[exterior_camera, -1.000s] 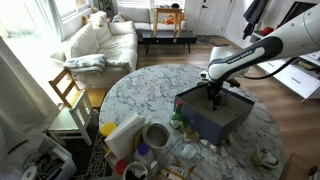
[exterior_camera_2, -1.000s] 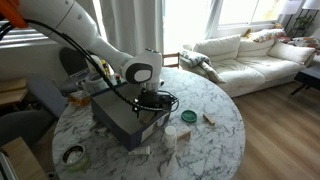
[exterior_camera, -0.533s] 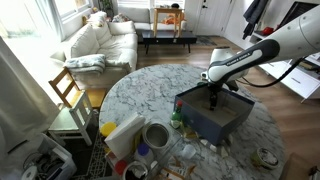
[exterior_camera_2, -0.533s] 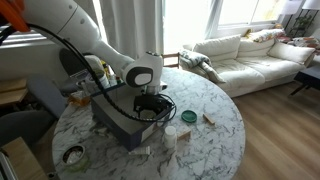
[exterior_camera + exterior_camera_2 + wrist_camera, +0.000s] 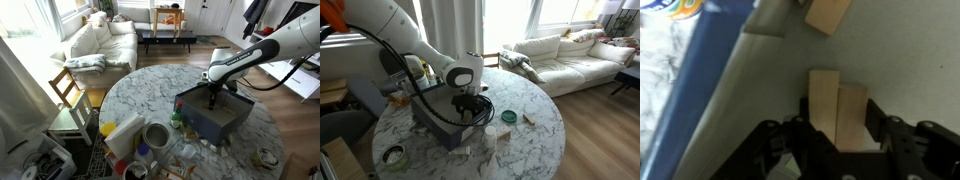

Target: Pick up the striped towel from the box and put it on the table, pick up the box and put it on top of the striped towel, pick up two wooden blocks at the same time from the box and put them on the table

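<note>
The navy box (image 5: pixel 218 122) (image 5: pixel 434 119) stands on the marble table (image 5: pixel 140 88) (image 5: pixel 532 98), and my gripper (image 5: pixel 212 101) (image 5: pixel 470 108) reaches straight down into it. In the wrist view the gripper (image 5: pixel 838 125) has a finger against each outer side of two wooden blocks (image 5: pixel 837 108) that lie side by side on the beige box floor (image 5: pixel 910 50). A third block (image 5: pixel 828 14) lies farther off, near the blue box wall (image 5: pixel 708 90). The striped towel is draped on the sofa.
A tape roll (image 5: pixel 157 135), a yellow-and-white packet (image 5: pixel 124 134) and small clutter sit on the table in front of the box. An open tub (image 5: pixel 265 156) (image 5: pixel 392 155) lies by the table's edge. A green lid (image 5: pixel 508 117) and a wooden chair (image 5: pixel 68 90) are nearby.
The arm has turned the gripper and lowered it slightly inside the box. The fingers have drawn in from wide open until they touch the pair of wooden blocks.
</note>
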{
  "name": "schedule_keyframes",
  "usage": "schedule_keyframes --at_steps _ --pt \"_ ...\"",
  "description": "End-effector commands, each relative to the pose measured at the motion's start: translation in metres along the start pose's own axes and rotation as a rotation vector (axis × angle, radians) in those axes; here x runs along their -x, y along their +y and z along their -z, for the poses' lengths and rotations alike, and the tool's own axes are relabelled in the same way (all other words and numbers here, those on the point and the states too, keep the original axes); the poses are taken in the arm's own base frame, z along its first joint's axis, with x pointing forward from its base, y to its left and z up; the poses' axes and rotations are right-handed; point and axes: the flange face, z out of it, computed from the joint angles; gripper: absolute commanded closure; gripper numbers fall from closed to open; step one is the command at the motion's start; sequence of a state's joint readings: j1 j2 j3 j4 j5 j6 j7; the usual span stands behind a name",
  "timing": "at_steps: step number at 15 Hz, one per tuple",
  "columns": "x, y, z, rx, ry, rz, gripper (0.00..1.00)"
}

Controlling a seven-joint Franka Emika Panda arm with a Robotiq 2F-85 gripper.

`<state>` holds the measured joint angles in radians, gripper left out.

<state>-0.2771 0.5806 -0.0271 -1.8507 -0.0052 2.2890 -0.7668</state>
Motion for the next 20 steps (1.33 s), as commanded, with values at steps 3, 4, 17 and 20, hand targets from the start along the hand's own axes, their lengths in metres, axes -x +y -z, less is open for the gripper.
schedule_keyframes --at_steps 3,4,17,20 --pt "0.004 -0.006 0.015 0.005 0.016 -0.011 0.7" --pt "0.003 -0.008 0.021 0.01 0.022 -0.003 0.7" --pt "0.016 -0.146 0.162 0.134 0.075 0.303 0.7" --pt "0.028 -0.187 0.182 0.15 0.113 0.347 0.7"
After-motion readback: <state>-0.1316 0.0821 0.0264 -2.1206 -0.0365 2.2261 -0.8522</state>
